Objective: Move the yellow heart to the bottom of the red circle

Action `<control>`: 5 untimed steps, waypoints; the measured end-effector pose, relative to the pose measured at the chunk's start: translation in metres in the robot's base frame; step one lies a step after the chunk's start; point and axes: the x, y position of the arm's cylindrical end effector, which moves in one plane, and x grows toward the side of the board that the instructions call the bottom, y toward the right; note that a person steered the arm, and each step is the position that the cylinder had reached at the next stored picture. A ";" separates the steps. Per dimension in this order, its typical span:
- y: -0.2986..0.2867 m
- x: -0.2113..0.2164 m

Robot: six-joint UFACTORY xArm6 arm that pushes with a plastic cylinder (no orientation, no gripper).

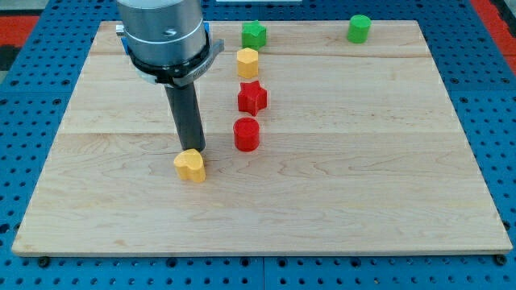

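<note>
The yellow heart (191, 165) lies on the wooden board, left of centre. The red circle (246, 134) stands up and to the right of it, about a block's width away. My tip (196, 150) sits just above the heart's upper edge, touching or nearly touching it, and to the left of the red circle.
A red star (251, 97) sits just above the red circle, a yellow hexagon (247, 61) above that, and a green star (254, 34) at the top. A green circle (359, 28) stands at the top right. The wooden board (363, 177) lies on a blue pegboard.
</note>
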 end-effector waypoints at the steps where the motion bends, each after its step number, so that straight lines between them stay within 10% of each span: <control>1: -0.050 0.006; 5: 0.018 0.063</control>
